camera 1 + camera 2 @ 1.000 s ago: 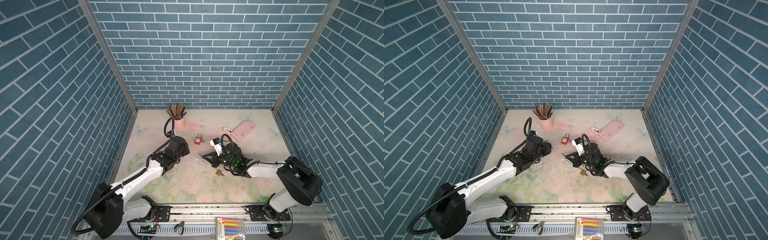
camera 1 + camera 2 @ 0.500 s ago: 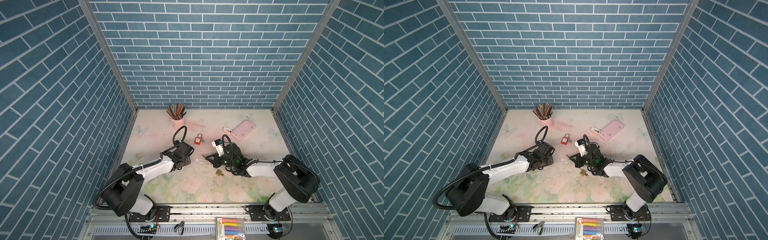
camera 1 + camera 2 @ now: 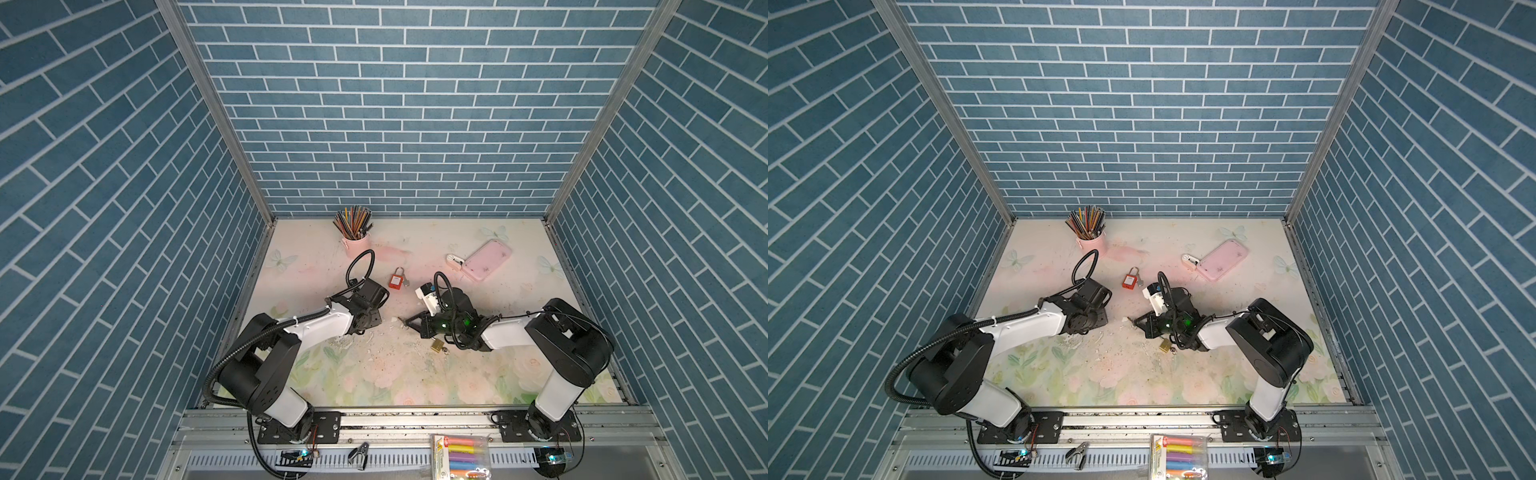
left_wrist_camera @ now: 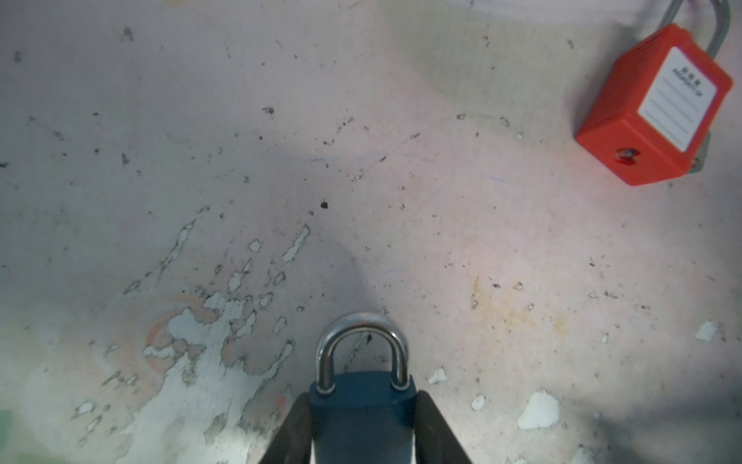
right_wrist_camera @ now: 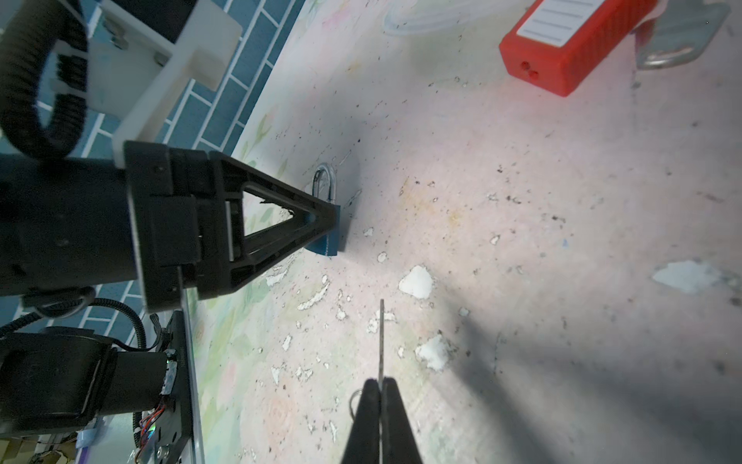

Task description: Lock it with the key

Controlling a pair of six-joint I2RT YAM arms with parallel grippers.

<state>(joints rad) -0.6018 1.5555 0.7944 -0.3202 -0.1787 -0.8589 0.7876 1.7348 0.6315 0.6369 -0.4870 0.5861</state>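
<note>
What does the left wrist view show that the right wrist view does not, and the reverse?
Only left wrist: the shackle face-on, both legs in the blue padlock. Only right wrist: the key in the right fingers, the left fingers from the side, the wall. Both: the blue padlock in the left fingers, the red padlock, the worn table.

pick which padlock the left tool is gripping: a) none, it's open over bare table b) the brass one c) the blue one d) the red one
c: in the left wrist view the left tool is closed on the body of the blue padlock, while the red padlock lies apart on the table, and in a top view the brass padlock lies loose too.
</note>
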